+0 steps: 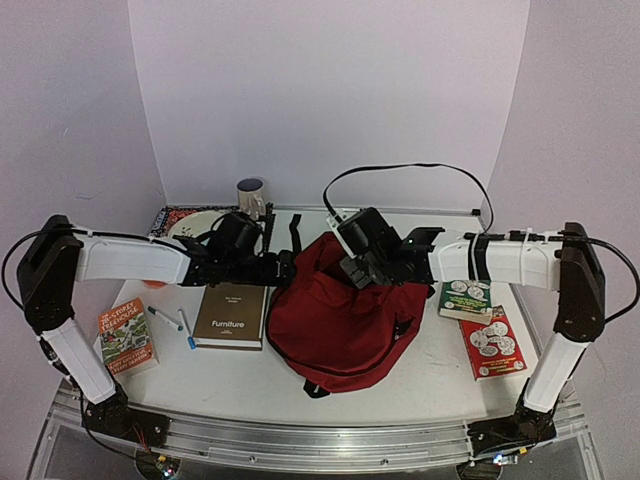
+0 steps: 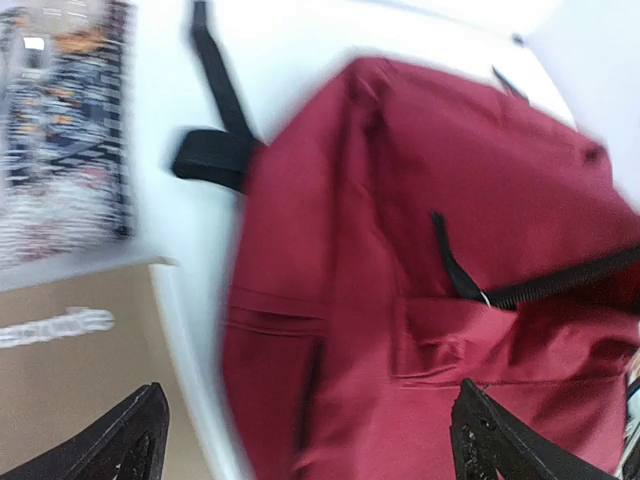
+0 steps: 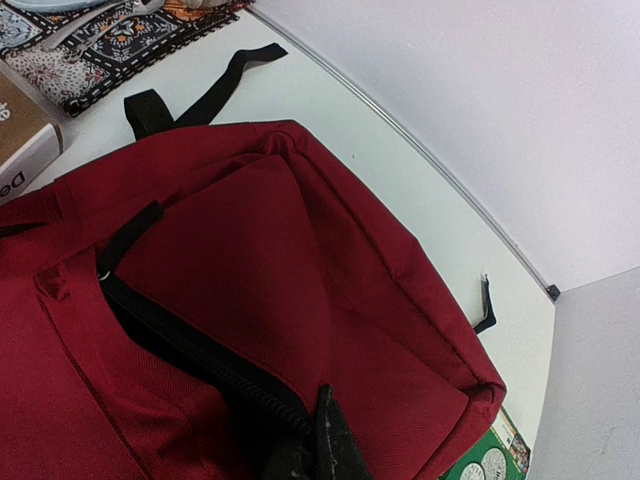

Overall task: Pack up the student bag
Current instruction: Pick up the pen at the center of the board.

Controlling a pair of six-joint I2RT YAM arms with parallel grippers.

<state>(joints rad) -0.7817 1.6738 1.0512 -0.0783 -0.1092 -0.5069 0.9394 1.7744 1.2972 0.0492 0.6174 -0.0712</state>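
The student bag (image 1: 345, 320), a dark red backpack with black straps, lies in the middle of the table, its black zip (image 3: 190, 350) partly open. My left gripper (image 1: 285, 268) is at the bag's upper left edge. In the blurred left wrist view it is open (image 2: 310, 445), with the red fabric (image 2: 400, 260) between its wide-apart fingers. My right gripper (image 1: 358, 268) is on the bag's top. In the right wrist view it is shut (image 3: 318, 450), pinching the bag's fabric (image 3: 300, 270) at the zip edge.
A brown "Furniture" book (image 1: 231, 315) lies left of the bag, with pens (image 1: 165, 318) and an orange book (image 1: 124, 337) further left. A green book (image 1: 465, 298) and a red book (image 1: 492, 343) lie at the right. A mug (image 1: 251, 197) and a patterned mat (image 1: 172, 216) are at the back.
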